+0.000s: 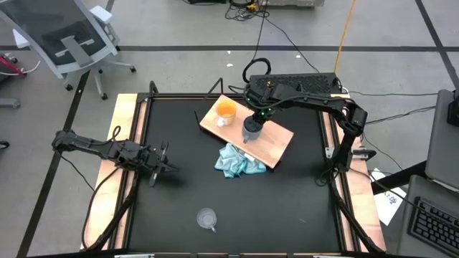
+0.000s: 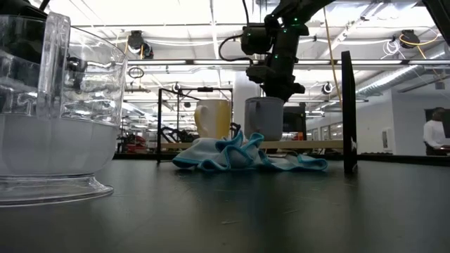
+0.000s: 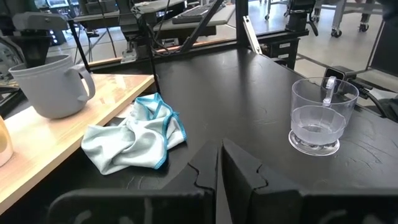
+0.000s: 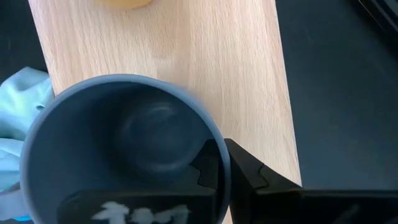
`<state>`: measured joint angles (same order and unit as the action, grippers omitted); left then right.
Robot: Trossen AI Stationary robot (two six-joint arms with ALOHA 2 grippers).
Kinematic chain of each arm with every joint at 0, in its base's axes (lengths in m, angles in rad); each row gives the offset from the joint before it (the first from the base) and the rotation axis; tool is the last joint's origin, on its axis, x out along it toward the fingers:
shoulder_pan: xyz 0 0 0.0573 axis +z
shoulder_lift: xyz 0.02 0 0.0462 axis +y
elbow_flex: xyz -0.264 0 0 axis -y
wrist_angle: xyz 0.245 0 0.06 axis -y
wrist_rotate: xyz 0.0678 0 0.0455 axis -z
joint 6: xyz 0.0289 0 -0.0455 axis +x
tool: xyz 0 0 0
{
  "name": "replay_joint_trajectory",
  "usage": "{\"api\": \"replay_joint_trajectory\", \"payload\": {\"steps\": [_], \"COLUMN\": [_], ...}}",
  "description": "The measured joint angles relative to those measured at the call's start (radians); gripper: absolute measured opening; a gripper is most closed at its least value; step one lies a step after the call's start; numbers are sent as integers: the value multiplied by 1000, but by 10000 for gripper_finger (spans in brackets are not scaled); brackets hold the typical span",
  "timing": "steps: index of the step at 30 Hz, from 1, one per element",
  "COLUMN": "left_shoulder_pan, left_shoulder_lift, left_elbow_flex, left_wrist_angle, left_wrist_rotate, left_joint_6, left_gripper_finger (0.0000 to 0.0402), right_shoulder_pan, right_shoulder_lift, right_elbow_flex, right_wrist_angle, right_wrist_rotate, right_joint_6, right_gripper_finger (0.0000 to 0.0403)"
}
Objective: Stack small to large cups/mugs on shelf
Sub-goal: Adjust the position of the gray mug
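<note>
We see the right hand (image 1: 252, 123) pinching the rim of the grey-blue mug (image 1: 251, 130) over the light-wood shelf (image 1: 276, 143), beside the orange mug (image 1: 225, 112) standing on that board. A crumpled light blue cloth (image 1: 239, 160) lies against the shelf's near edge. The left hand (image 1: 162, 159), fingers pressed together, waits at the counter's (image 1: 287, 208) left side. The clear cup (image 1: 207, 218) stands well apart, near the front.
</note>
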<state>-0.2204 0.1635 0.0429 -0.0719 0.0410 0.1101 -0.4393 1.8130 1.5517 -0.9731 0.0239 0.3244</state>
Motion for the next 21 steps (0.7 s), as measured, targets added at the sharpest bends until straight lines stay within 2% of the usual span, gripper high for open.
{"api": "replay_joint_trajectory", "payload": {"steps": [21], "left_shoulder_pan": [0], "left_shoulder_lift": [0], "left_elbow_flex": [0], "left_wrist_angle": [0], "left_wrist_rotate": [2], "left_joint_6": [-3], "left_gripper_finger": [24], "right_shoulder_pan": [11], "right_shoulder_lift": [1], "right_elbow_flex": [0], "right_wrist_angle": [1], "right_wrist_rotate": [1], "right_joint_6": [29], "right_gripper_finger": [0]}}
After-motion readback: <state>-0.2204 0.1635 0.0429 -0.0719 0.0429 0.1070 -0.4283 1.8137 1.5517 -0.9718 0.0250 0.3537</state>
